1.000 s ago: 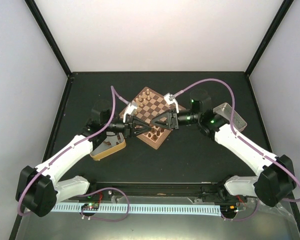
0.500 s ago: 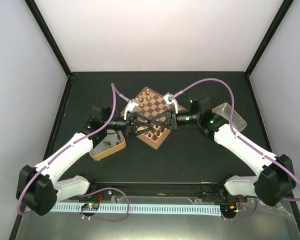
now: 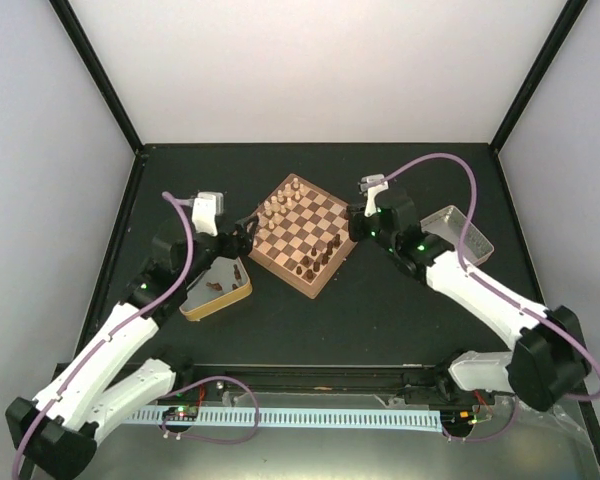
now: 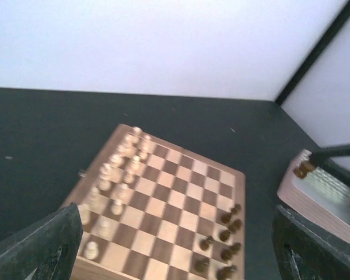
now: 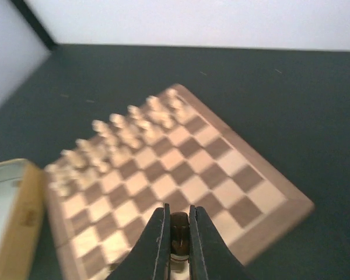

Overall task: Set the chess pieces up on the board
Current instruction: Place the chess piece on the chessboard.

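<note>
Black tabletop holds the board (image 3: 302, 262) centrally, and at its three o'clock corner the right gripper (image 5: 177, 214) clenches a dark chess piece (image 5: 178, 230), probably needing lowering onto its square, the left gripper (image 4: 175, 239) released at nine o'clock.

top view high, looking down; wrist views low, close, facing shared board (image 3: 302, 235) from opposite sides.

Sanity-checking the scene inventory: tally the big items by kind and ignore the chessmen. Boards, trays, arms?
Chessboard: 1
Trays: 2 (left tray, right tray)
Robot arms: 2 (left arm, right arm)
Total: 5
</note>
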Controlling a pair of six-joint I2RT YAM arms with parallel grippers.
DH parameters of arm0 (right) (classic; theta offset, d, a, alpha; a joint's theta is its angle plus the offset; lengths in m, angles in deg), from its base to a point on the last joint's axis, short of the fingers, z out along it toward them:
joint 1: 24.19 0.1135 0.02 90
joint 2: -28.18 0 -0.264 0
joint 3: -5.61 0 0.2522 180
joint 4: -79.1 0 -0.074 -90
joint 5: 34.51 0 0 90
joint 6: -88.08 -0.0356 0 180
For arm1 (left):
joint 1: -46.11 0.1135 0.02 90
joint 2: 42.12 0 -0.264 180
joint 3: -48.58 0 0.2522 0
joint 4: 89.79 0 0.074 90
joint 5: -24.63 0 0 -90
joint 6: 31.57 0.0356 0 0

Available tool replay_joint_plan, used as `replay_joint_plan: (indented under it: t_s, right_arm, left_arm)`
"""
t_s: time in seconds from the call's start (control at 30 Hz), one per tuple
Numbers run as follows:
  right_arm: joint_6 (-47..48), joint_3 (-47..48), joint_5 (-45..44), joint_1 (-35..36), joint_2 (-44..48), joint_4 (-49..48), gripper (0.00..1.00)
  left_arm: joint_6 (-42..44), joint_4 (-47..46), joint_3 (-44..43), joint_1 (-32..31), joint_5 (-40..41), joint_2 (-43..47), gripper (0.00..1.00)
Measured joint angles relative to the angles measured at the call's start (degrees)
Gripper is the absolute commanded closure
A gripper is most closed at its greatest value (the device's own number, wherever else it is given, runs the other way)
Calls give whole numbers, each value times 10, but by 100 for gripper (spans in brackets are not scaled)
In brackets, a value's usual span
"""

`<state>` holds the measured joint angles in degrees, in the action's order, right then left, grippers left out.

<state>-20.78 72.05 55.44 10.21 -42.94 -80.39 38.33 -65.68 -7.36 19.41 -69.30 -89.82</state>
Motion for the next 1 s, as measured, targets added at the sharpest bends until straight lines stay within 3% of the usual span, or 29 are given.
replay_joint_plan:
  t_s: [0.27, 0.53, 1.0]
  right_arm:
    - [-6, 3, -105, -31, -138, 0, 99]
    - [-3, 33, -99, -43, -243, -23, 99]
    - [12, 70, -91, -43, -330, -60, 97]
  left_arm:
    - [12, 34, 0, 1, 89, 28, 8]
    - [15, 42, 0, 2, 73, 15, 8]
    - [15, 42, 0, 4, 63, 14, 7]
